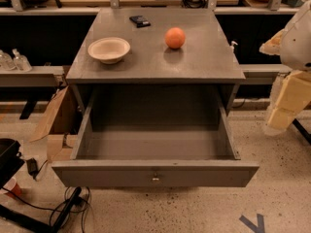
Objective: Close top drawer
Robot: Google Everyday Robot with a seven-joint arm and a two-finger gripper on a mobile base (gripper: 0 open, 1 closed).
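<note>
The top drawer (155, 174) of a grey wooden cabinet (155, 64) is pulled far out toward me. Its deep box (155, 142) is empty inside. A small round brass knob (155, 179) sits at the centre of the wide front panel. My gripper (284, 106), with pale yellow parts under a white arm (299, 38), hangs at the right edge of the camera view. It is to the right of the drawer, apart from it, and holds nothing that I can see. No other drawers show.
On the cabinet top stand a cream bowl (109, 49), an orange (175, 38) and a small black object (140, 20). A cardboard box (56, 125) and cables (73, 205) lie on the floor at the left. Shelves run behind the cabinet.
</note>
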